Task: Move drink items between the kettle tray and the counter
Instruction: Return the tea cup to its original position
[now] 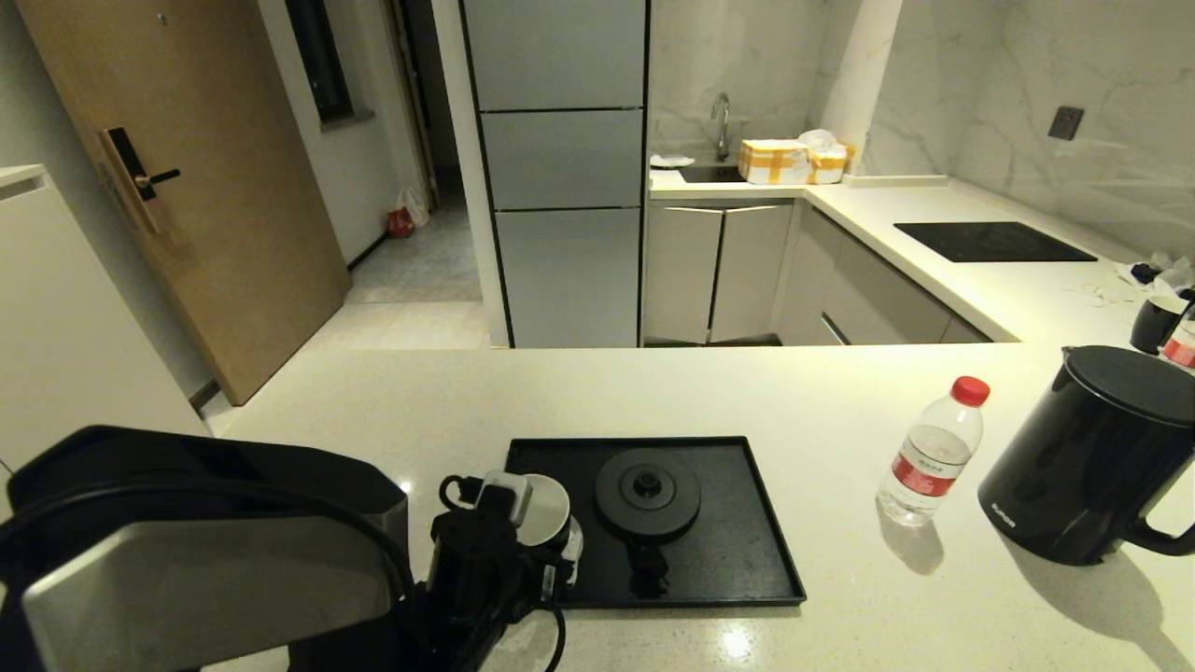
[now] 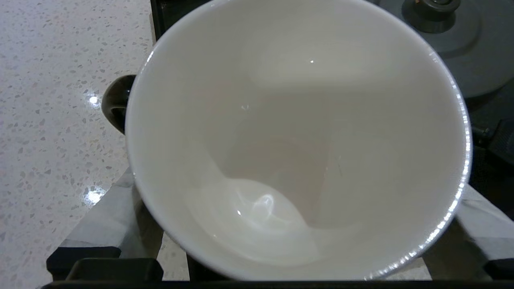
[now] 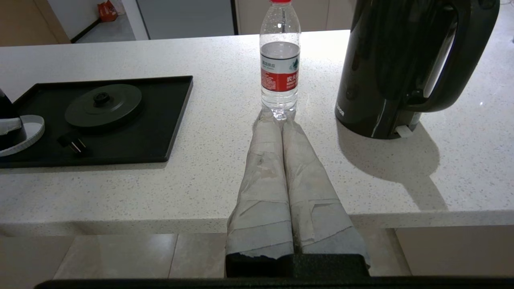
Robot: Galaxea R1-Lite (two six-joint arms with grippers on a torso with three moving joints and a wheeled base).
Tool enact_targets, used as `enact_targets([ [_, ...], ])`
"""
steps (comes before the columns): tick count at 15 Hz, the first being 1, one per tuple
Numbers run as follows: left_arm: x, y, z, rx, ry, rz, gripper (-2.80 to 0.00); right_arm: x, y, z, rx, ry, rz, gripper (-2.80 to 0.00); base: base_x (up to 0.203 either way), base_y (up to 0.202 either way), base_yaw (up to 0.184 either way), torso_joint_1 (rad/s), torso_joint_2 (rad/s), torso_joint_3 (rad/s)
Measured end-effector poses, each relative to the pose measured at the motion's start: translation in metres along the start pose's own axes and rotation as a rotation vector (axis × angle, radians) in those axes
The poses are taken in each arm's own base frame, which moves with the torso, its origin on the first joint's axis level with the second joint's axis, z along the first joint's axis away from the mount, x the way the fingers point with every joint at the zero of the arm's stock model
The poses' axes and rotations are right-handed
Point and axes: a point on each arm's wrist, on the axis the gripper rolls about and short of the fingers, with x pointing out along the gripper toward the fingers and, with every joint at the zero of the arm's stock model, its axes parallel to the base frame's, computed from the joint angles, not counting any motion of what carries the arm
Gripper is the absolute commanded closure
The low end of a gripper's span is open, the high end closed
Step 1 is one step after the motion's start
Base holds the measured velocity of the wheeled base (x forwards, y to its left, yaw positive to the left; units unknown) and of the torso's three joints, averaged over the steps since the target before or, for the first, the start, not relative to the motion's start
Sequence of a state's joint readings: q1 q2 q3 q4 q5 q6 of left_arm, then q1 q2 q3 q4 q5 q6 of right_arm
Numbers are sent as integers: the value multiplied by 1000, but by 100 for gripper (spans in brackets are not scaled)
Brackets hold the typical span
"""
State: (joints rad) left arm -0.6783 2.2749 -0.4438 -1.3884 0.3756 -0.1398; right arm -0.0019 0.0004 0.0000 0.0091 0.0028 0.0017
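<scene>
My left gripper [image 1: 537, 527] is shut on the black mug [image 1: 546, 509] at the left end of the kettle tray [image 1: 747, 560]. The mug's white interior [image 2: 297, 140] fills the left wrist view, with taped fingers [image 2: 108, 216] on both sides. Whether the mug rests on the tray is hidden. The round kettle base [image 1: 648, 492] sits bare mid-tray. The red-capped bottle [image 1: 931, 453] and black kettle [image 1: 1092, 457] stand on the counter [image 1: 653, 392] to the right. My right gripper [image 3: 277, 118] is shut and empty near the counter's front edge, tips short of the bottle [image 3: 280, 68].
The base's plug and cord [image 1: 646, 569] lie on the tray's near side. A second dark mug [image 1: 1156, 322] and another bottle [image 1: 1184, 343] stand far right. A black hob panel [image 1: 994, 241] and taped boxes [image 1: 775, 161] by the sink are at the back.
</scene>
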Motion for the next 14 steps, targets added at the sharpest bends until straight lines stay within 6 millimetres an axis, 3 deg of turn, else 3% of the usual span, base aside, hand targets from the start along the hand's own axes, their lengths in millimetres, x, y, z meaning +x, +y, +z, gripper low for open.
enact_targets([
  [14,-3,-2,2,-12,-61,36,-280,0,0,0,0,0,-1,0,0,0,0,0,0,0],
])
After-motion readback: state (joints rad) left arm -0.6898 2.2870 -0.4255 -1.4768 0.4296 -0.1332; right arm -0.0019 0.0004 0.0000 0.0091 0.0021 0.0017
